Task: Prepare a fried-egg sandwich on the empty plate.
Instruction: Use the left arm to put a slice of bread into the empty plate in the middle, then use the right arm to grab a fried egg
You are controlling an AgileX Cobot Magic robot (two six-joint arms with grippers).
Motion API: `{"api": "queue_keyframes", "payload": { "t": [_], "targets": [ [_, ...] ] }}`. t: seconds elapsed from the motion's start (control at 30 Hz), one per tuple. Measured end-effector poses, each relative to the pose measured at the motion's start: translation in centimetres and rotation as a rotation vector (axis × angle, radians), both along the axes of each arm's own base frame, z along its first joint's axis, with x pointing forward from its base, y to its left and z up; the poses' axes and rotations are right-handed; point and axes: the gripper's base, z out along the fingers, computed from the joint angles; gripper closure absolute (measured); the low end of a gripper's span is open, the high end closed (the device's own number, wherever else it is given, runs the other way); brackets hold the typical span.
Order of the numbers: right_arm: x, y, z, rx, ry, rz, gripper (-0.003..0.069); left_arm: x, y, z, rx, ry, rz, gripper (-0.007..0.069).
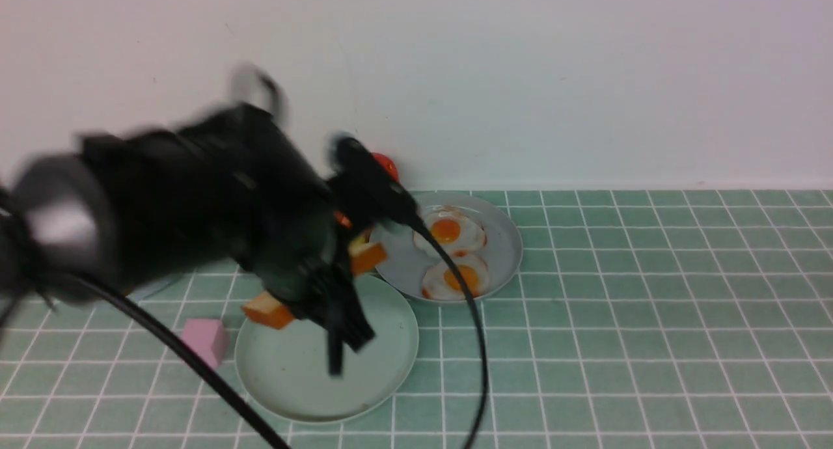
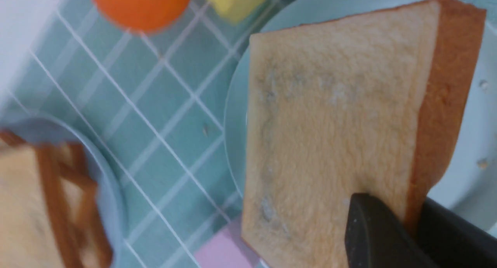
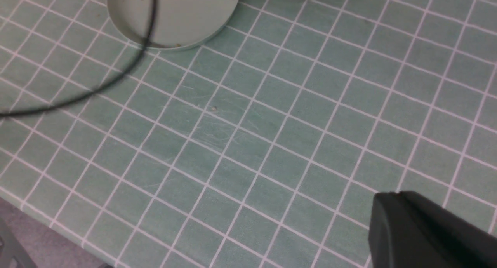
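My left gripper (image 1: 325, 299) is shut on a golden toast slice (image 1: 267, 312) with an orange-brown crust and holds it tilted just above the empty mint-green plate (image 1: 293, 377). In the left wrist view the slice (image 2: 330, 124) is pinched at its crust corner between the black fingers (image 2: 372, 229), with the plate (image 2: 473, 116) beneath. Two fried eggs (image 1: 449, 231) lie on a grey-blue plate (image 1: 507, 247) behind it. My right gripper (image 3: 388, 202) is shut and empty over bare tiles, with the mint plate (image 3: 182, 11) beyond it. The fried-egg sandwich is out of view.
A grey-blue plate (image 2: 112, 206) holds stacked toast slices (image 2: 23, 206). A pink block (image 1: 205, 338) lies left of the mint plate. An orange ball (image 2: 139, 4) and a yellow block (image 2: 233, 2) sit near the wall. A black cable (image 1: 468, 319) crosses the table.
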Motion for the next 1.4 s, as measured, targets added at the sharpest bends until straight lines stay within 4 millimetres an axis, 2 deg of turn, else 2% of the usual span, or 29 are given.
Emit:
{"api": "queue_keyframes", "payload": {
  "t": [0.1, 0.2, 0.43, 0.7, 0.77, 0.9, 0.93, 1.0, 1.03, 1.07, 1.17, 1.23, 1.27, 1.37, 1.4],
  "targets": [
    [0.0, 0.0, 0.0, 0.001, 0.003, 0.004, 0.0629, -0.3, -2.0, -1.4, 0.027, -0.034, -0.023, 0.0554],
    [-0.1, 0.0, -0.1, -0.003, 0.010, 0.007, 0.0629, -0.4, -3.0, -3.0, 0.049, -0.014, -0.027, 0.0554],
    [-0.2, 0.0, -0.2, -0.009, 0.023, 0.010, 0.0627, 0.0, -3.3, -5.9, 0.125, 0.052, -0.004, 0.0554],
    [-0.2, 0.0, -0.2, -0.010, 0.030, 0.012, 0.0620, 0.0, -3.4, -6.6, 0.134, 0.068, -0.002, 0.0543],
    [-0.3, 0.0, -0.2, -0.005, 0.031, 0.014, 0.0618, 0.0, -3.4, -6.6, 0.132, 0.070, -0.001, 0.0510],
    [-0.3, 0.1, -0.2, 0.000, 0.035, 0.016, 0.0613, -0.1, -3.4, -6.7, 0.117, 0.087, 0.012, 0.0362],
    [-0.3, 0.1, -0.2, -0.001, 0.036, 0.016, 0.0613, -0.1, -3.4, -6.7, 0.118, 0.089, 0.014, 0.0353],
    [-0.3, 0.1, -0.2, -0.004, 0.042, 0.018, 0.0601, -0.3, -3.5, -6.8, 0.103, 0.104, 0.025, 0.0233],
    [-0.3, 0.1, -0.2, -0.004, 0.042, 0.018, 0.0601, -0.3, -3.5, -6.8, 0.102, 0.105, 0.026, 0.0214],
    [-0.4, 0.1, -0.2, -0.005, 0.044, 0.018, 0.0589, -0.3, -3.5, -6.8, 0.096, 0.110, 0.031, 0.0152],
    [-0.4, 0.0, -0.2, -0.006, 0.045, 0.018, 0.0554, -0.6, -3.5, -6.1, 0.066, 0.113, 0.043, 0.0041],
    [-0.4, 0.0, -0.3, -0.009, 0.045, 0.018, 0.0517, -0.8, -3.4, -5.3, 0.028, 0.117, 0.058, 0.0001],
    [-0.4, 0.0, -0.3, -0.010, 0.044, 0.017, 0.0514, -0.9, -3.4, -5.2, 0.022, 0.118, 0.060, 0.0001],
    [-0.2, 0.0, -0.2, -0.012, 0.030, 0.011, 0.0432, -1.8, -3.2, -3.2, -0.079, 0.137, 0.098, -0.0002],
    [-0.1, 0.0, -0.2, -0.011, 0.028, 0.010, 0.0427, -1.8, -3.2, -3.1, -0.085, 0.137, 0.100, 0.0000]
  ]
}}
